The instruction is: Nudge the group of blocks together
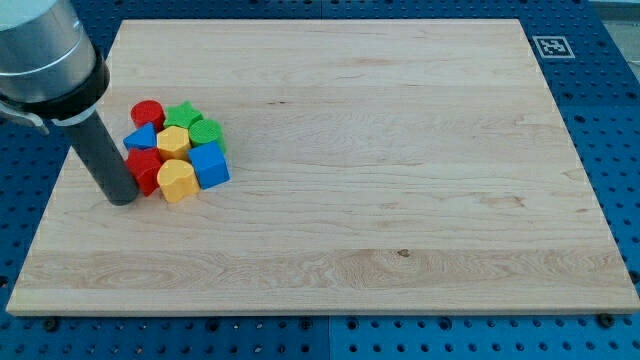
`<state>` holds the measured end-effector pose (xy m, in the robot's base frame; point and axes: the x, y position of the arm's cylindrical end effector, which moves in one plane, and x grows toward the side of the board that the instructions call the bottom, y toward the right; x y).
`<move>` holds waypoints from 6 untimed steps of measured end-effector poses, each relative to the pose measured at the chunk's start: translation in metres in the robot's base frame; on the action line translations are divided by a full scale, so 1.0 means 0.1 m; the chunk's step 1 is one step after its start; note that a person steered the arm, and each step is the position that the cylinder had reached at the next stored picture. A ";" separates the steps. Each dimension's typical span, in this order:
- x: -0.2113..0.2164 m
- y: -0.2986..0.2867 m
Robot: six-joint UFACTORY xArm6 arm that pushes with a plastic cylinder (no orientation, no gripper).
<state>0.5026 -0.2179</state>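
Eight-block cluster (177,148), packed tight at table (400,200) left; my tip (122,200) touching red block (143,170) for nudging; no hand fitted.

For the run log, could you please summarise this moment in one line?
my tip: view's left of red block | blocks: clustered | board: wooden

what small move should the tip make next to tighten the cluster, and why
Probably a short push toward the view's right. My tip sits at the cluster's left edge, right beside the lower red block. The blocks are already packed close, but the blue block and yellow block jut out at the bottom, so a gentle nudge should do.
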 end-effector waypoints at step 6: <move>-0.20 0.44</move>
